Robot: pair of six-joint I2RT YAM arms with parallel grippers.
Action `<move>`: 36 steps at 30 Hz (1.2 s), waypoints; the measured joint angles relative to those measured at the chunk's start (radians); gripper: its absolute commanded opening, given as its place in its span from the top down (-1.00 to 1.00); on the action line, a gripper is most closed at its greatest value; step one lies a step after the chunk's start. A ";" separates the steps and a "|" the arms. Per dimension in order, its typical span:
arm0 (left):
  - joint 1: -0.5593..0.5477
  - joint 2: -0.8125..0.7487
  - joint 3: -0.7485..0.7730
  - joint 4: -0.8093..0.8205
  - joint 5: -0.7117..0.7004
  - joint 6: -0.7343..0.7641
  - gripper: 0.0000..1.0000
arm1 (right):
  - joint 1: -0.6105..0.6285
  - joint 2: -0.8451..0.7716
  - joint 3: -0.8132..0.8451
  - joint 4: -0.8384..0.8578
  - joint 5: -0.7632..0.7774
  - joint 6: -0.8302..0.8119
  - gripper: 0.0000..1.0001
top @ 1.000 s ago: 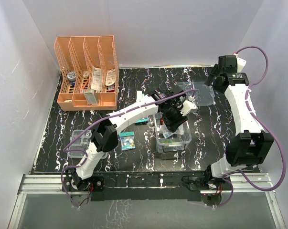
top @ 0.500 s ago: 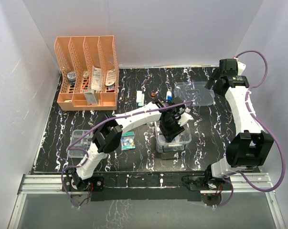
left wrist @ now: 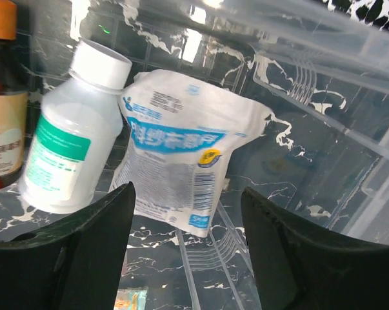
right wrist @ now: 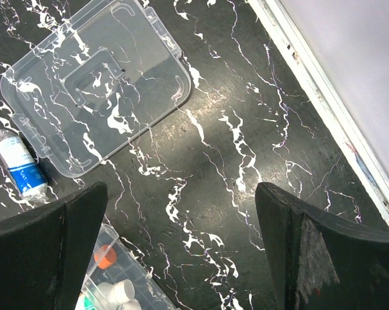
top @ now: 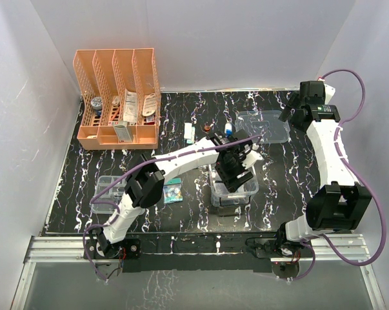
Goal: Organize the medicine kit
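Observation:
The medicine kit (top: 222, 197), a deep clear box, stands open at the table's middle. My left gripper (top: 235, 174) reaches down into it, open and empty. In the left wrist view the gripper (left wrist: 188, 258) hovers over the box floor, with the clear wall (left wrist: 323, 51) behind. A white bottle with a green label (left wrist: 62, 155), a white-and-blue sachet (left wrist: 181, 155) and a brown bottle (left wrist: 0, 110) lie inside. The clear lid (top: 265, 126) lies flat at the back right, also in the right wrist view (right wrist: 97, 84). My right gripper (top: 302, 108) is open and empty, high above the lid; (right wrist: 181, 252).
An orange file rack (top: 120, 97) holding supplies stands at the back left. A small clear divided tray (top: 107, 190) sits front left, with colourful packets (top: 173, 191) beside it. A blue-and-white tube (right wrist: 20, 165) and other small items (top: 189, 132) lie behind the box.
My left gripper has come down and nearer, from above the box's far end into the box. The right arm has barely moved.

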 measured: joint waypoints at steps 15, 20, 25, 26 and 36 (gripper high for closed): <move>0.280 -0.132 0.029 0.115 -0.259 -0.256 -0.30 | 0.009 0.043 0.013 0.005 -0.119 -0.003 -0.97; 0.481 -0.267 -0.207 0.105 -0.392 -0.388 -0.31 | 0.079 0.114 0.059 0.004 -0.114 -0.003 -0.97; 0.509 -0.340 -0.387 0.084 -0.425 -0.528 -0.34 | 0.176 0.140 0.081 -0.003 -0.087 -0.003 -0.97; 0.504 -0.354 -0.421 0.082 -0.422 -0.558 -0.35 | 0.187 0.141 0.081 -0.006 -0.080 -0.002 -0.97; 0.475 -0.461 -0.653 0.092 -0.404 -0.808 -0.33 | 0.196 0.141 0.080 -0.032 -0.020 0.002 -0.97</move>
